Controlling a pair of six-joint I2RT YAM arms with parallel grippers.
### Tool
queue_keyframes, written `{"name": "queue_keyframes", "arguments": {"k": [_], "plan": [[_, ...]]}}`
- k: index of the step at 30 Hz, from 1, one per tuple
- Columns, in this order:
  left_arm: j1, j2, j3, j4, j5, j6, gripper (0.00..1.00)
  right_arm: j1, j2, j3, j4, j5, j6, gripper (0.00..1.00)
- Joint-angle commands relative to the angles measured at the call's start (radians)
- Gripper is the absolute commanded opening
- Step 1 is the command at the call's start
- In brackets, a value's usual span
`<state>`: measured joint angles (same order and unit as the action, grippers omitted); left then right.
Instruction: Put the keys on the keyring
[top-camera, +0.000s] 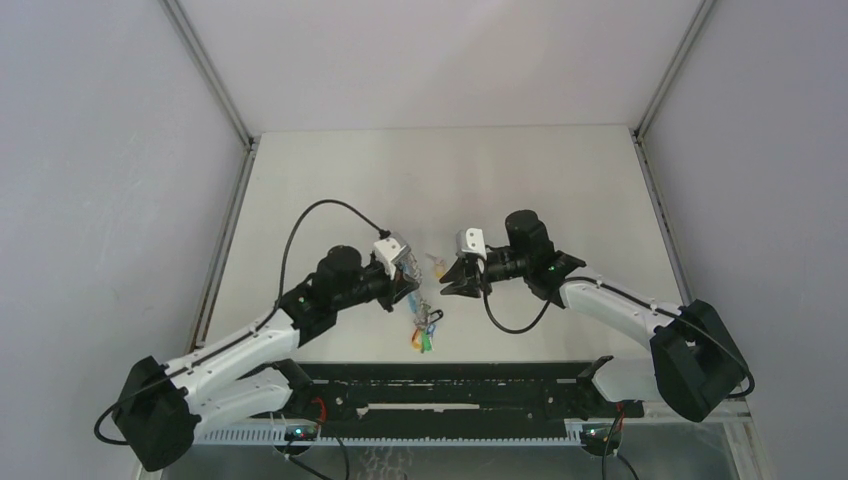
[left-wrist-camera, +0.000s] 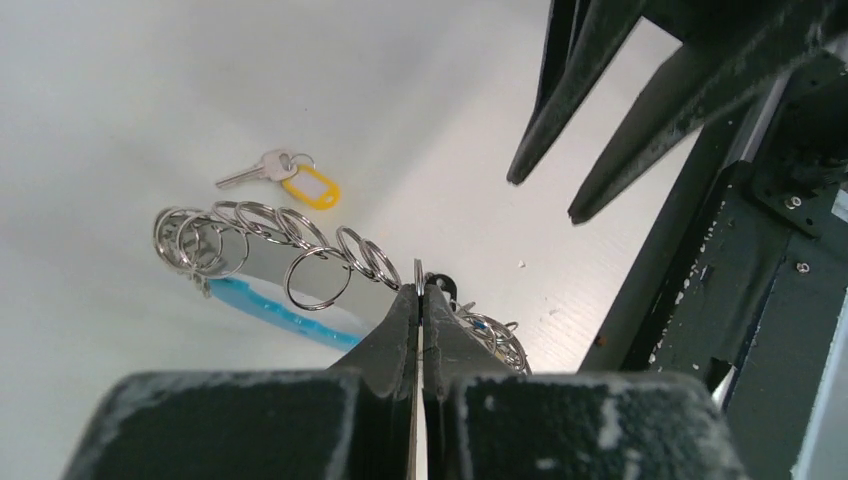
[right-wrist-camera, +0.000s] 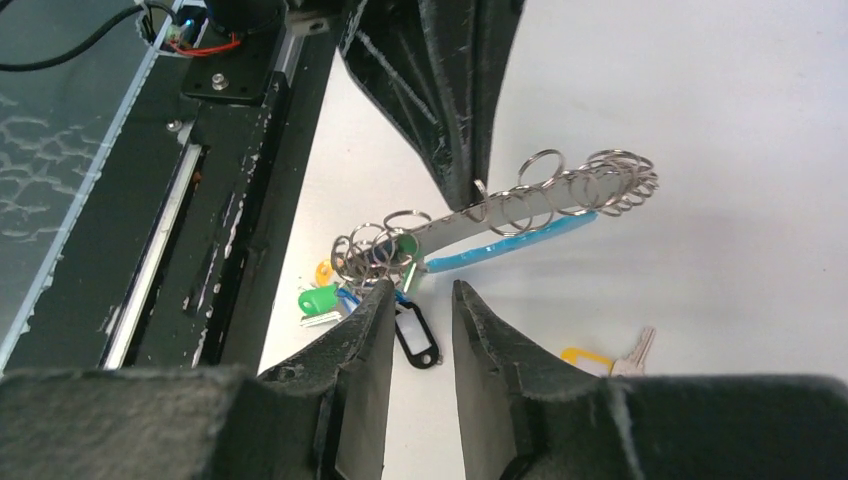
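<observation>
— How far along?
— Barely begun, by the look of it. Found lying loose on the surface (left-wrist-camera: 120, 80): the yellow-tagged key (left-wrist-camera: 290, 178), well apart from the keyring (left-wrist-camera: 290, 300) and not yet threaded on.
— And the green-tagged key (right-wrist-camera: 318, 298)?
— Down among the bunch of coloured tags at the keyring's low end. Cannot tell whether hooked on or merely resting beside.
— Tools?
— Left tool (left-wrist-camera: 420, 295) clamped tight on the keyring, pinching a split ring. Right tool (right-wrist-camera: 420, 295) parted a little, nothing between its jaws, hovering to the right of the keyring.
— So what remains?
— Probably everything for the yellow one: picking it up, bringing it across, working it onto a ring. Possibly the same for the green.
— Look of the keyring itself?
— Long curved strip, grey on top with a bright blue edge underneath, strung along its length with many small silver split rings (right-wrist-camera: 610, 175). Seems raised off the surface at the free end, judging by the shadow below. Crowded at the other end with tags, a black tag (right-wrist-camera: 415, 335) among them.
</observation>
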<state>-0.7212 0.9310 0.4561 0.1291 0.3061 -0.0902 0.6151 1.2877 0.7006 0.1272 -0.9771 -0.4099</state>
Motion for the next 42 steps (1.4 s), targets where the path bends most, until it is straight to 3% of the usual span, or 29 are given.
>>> {"name": "queue_keyframes", "arguments": {"k": [1,8,13,29,42], "plan": [[-0.030,0.060,0.284,-0.352,-0.113,0.051,0.00,-0.001,-0.020,0.044,-0.020,-0.028,-0.078,0.27],[-0.030,0.169,0.556,-0.764,-0.090,0.215,0.00,0.002,0.035,0.016,0.174,-0.067,-0.023,0.26],[-0.030,0.210,0.648,-0.903,-0.098,0.326,0.00,-0.009,0.081,-0.023,0.424,-0.050,0.081,0.26],[-0.030,0.264,0.702,-0.938,-0.037,0.425,0.00,0.040,0.376,0.000,1.106,-0.148,0.471,0.28],[-0.030,0.263,0.693,-0.895,-0.006,0.450,0.00,0.074,0.496,0.069,1.112,-0.204,0.515,0.26]]}}
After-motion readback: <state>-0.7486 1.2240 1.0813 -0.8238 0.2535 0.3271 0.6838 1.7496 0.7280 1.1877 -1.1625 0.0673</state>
